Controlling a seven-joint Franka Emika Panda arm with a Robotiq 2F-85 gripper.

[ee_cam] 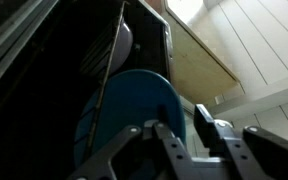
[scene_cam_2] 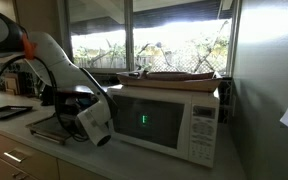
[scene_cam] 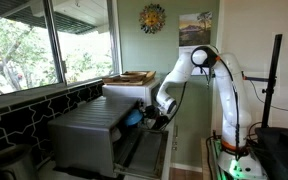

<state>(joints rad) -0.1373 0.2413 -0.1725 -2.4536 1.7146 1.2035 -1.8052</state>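
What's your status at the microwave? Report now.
Fingers right at blue plate; grip unclear. Plate sits by the microwave. Nothing visibly blocking.

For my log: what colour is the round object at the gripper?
Blue; the round object shows best in the wrist view.

The arm [scene_cam: 199,62] was cased in smooth, glossy white plastic, and the gripper [ee_cam: 192,142] was made of dull grey metal or plastic. The plate [ee_cam: 134,100] was finished in smooth matt blue. The microwave [scene_cam_2: 174,120] was shelled in white, with a dark glossy door. The tray [scene_cam_2: 179,75] looked wooden. The tiles [scene_cam: 24,108] were glazed glossy black, and the appliance [scene_cam: 84,130] was clad in brushed grey metal.
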